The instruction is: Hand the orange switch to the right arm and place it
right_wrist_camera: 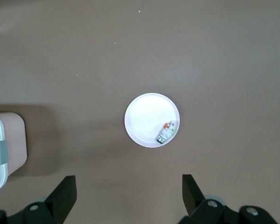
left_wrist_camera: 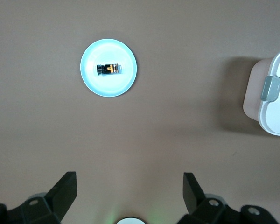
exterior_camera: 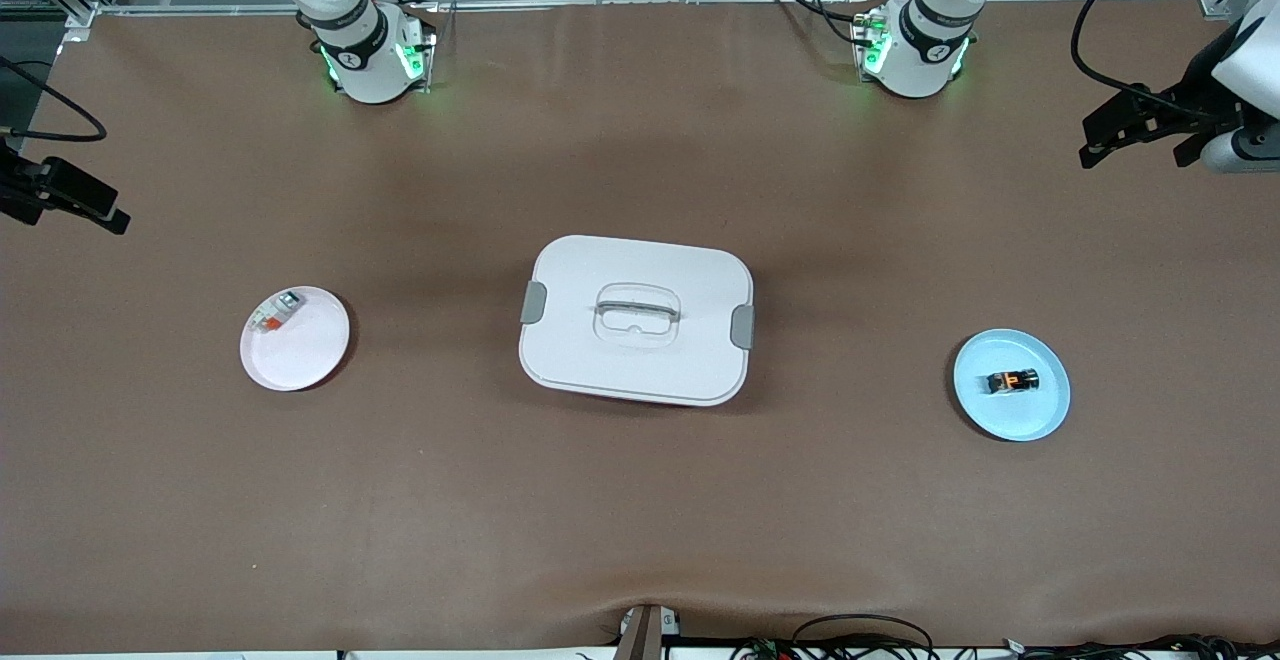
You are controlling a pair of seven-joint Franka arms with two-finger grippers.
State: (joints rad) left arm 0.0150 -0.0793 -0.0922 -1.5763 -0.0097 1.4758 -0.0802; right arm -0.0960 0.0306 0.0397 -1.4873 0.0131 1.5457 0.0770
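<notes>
The orange switch [exterior_camera: 1012, 381], tiny and black with a glowing orange centre, lies on a light blue plate [exterior_camera: 1032, 416] toward the left arm's end of the table. From the left wrist, the switch [left_wrist_camera: 110, 69] rests in the middle of that plate [left_wrist_camera: 91, 80]. My left gripper [exterior_camera: 1135, 135] hangs open over the table edge at that end, apart from the plate and holding nothing [left_wrist_camera: 129, 189]. My right gripper [exterior_camera: 70, 198] hangs open over the right arm's end of the table, also with nothing in it [right_wrist_camera: 129, 189].
A white lidded box [exterior_camera: 636, 320] with grey clasps and a recessed handle stands mid-table. A pale pink plate [exterior_camera: 300, 360] toward the right arm's end carries a whitish-grey block with an orange-red patch [exterior_camera: 275, 313]. Cables run along the table's near edge.
</notes>
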